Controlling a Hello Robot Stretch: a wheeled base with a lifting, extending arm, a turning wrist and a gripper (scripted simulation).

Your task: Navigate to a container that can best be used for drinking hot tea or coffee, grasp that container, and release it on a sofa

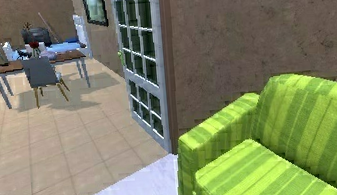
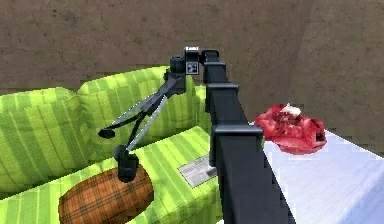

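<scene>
In the arm side view my arm reaches out over a green striped sofa. The gripper slants down and to the left from its dark body, its two thin fingers above the seat. A small dark blob sits at the tip of the lower finger, just above a brown plaid cushion. I cannot tell whether the blob is a mug, or whether the gripper holds anything. In the forward view the same green sofa shows at the lower right.
White floor with a red lumpy thing on it lies right of the arm. A flat pale item lies on the sofa seat. Ahead are a glass-paned door, tiled floor, and a far dining table with chairs.
</scene>
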